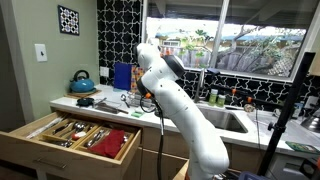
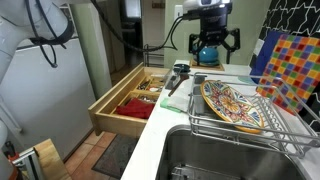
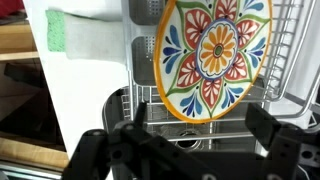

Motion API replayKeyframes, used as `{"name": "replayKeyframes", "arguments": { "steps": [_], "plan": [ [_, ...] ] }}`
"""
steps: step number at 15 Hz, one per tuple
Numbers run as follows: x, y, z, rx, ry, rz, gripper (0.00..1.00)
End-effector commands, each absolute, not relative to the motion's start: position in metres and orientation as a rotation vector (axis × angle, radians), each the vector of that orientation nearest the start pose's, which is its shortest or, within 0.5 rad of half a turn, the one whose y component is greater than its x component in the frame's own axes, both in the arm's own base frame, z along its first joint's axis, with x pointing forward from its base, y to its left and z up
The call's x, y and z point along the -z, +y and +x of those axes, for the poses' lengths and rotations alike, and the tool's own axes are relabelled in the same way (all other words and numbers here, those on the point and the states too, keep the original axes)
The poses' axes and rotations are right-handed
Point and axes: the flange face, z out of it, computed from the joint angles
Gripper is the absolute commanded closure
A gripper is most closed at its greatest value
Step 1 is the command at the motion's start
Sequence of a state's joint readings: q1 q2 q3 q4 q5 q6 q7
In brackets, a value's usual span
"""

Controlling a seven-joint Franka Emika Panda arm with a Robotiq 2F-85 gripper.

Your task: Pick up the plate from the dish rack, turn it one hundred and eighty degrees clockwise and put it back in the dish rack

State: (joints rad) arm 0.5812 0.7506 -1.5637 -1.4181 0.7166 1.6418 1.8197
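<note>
The plate [image 3: 212, 50] is round with an orange-yellow rim and a colourful flower pattern. It leans tilted in the wire dish rack [image 3: 290, 60] over the sink. In an exterior view the plate [image 2: 232, 102] rests in the dish rack [image 2: 245, 136], and my gripper [image 2: 216, 45] hangs above and behind it, apart from it. In the wrist view my gripper [image 3: 185, 150] is open, its dark fingers [image 3: 85, 150] spread wide below the plate with nothing between them. In an exterior view the arm [image 1: 170, 85] hides the rack and plate.
A colourful checkered board [image 2: 295, 65] stands at the rack's far side. The steel sink [image 2: 215, 160] lies below the rack. A wooden cutlery drawer [image 2: 130, 100] is pulled out. A blue kettle [image 1: 82, 80] sits on the counter, and a green sponge [image 3: 57, 30] lies by the sink.
</note>
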Motion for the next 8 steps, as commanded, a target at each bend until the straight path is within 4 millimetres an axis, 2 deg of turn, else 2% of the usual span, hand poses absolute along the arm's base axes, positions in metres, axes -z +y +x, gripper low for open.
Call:
{"name": "replayKeyframes", "arguments": {
  "steps": [1, 4, 8],
  "plan": [
    [-0.547, -0.274, 0.56, 0.333, 2.965, -0.951, 0.0],
    [-0.516, -0.263, 0.558, 0.387, 2.914, -1.063, 0.0],
    [-0.482, -0.253, 0.553, 0.483, 2.895, -1.037, 0.0]
  ]
}}
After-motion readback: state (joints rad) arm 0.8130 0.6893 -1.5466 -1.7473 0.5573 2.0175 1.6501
